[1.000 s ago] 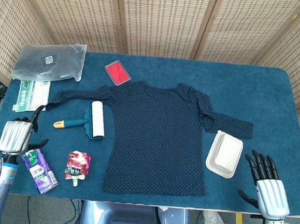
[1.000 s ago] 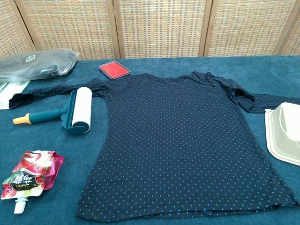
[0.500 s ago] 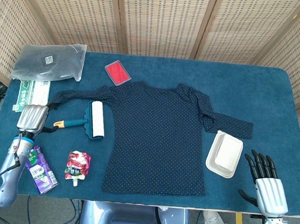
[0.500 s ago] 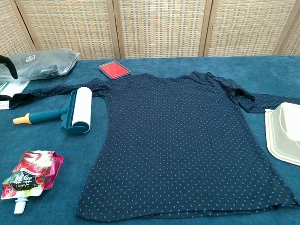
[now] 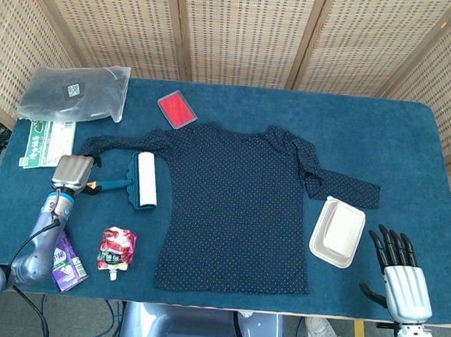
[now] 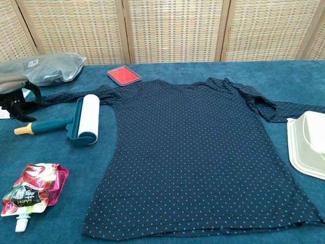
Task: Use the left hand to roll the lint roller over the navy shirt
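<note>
Two risks stand out to us at this point. Our left hand [image 5: 73,171] sits at the left of the head frame, right at the orange-tipped end of the lint roller [image 5: 135,181] handle; from the chest view, where the left hand shows at the far left edge, its fingers hang down just above that handle end, holding nothing, though we cannot tell how far apart they are. The roller lies on the blue surface [image 5: 415,144], its white drum just beside the left side of the navy shirt [image 5: 238,208] and below the outstretched sleeve.

First risk, as we judge it: the hand is so near the handle's tip that closing there could catch only the end, and the roller might pivot or slip out when lifted. Second: that sleeve runs close behind the handle, so fingers coming down could snag fabric with the handle and drag the shirt out of its flat spread. A push on the handle could also roll the drum away.

Our right hand [image 5: 404,284] rests at the lower right of the head frame, fingers straight and apart, empty, near the white container [image 5: 338,232]. A pink pouch [image 5: 116,250] lies below the roller, clear of the approach.
</note>
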You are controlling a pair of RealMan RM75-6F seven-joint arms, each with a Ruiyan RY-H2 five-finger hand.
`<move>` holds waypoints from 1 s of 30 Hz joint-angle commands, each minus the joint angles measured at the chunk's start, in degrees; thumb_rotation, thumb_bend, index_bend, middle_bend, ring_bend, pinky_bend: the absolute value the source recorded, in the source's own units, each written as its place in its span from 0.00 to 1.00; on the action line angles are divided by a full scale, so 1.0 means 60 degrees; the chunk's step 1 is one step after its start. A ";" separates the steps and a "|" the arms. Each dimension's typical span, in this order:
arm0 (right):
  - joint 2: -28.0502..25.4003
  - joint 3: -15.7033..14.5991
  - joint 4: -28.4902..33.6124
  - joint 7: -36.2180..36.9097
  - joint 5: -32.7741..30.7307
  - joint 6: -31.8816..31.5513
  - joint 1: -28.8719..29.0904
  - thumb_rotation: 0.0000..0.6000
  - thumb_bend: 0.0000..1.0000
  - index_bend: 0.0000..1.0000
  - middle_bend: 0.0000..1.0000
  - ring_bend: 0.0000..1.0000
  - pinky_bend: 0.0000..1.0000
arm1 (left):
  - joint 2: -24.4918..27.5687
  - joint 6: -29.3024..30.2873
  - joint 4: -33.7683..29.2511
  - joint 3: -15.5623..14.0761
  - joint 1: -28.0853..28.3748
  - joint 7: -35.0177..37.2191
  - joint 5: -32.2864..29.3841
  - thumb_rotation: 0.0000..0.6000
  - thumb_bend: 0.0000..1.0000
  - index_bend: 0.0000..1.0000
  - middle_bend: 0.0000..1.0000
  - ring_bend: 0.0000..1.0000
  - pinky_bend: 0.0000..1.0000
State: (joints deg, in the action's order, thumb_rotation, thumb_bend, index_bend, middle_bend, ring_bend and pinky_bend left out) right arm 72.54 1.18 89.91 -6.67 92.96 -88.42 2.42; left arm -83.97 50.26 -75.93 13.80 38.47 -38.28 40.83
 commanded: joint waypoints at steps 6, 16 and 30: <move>0.0021 0.0007 -0.0049 0.0016 -0.0027 -0.0002 0.0009 1.00 0.12 0.00 0.00 0.00 0.00 | -0.0428 -0.0255 0.0524 -0.0242 0.0398 0.0088 -0.0338 1.00 0.28 0.37 0.88 0.73 0.69; 0.0019 0.0015 -0.0084 0.0070 -0.0038 -0.0035 0.0013 1.00 0.12 0.00 0.00 0.00 0.00 | -0.0854 -0.0367 0.0989 -0.0509 0.0701 0.0144 -0.0538 1.00 0.28 0.40 0.88 0.73 0.69; 0.0028 0.0021 -0.0127 0.0101 -0.0034 -0.0085 0.0015 1.00 0.12 0.00 0.00 0.00 0.00 | -0.1366 -0.0468 0.1633 -0.0840 0.0859 0.0232 -0.0764 1.00 0.37 0.44 0.88 0.73 0.69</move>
State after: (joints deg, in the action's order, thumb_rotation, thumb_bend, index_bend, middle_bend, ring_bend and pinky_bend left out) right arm 72.71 1.30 89.14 -6.07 92.74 -88.92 2.51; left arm -92.03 47.55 -66.25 8.85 43.58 -37.01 36.32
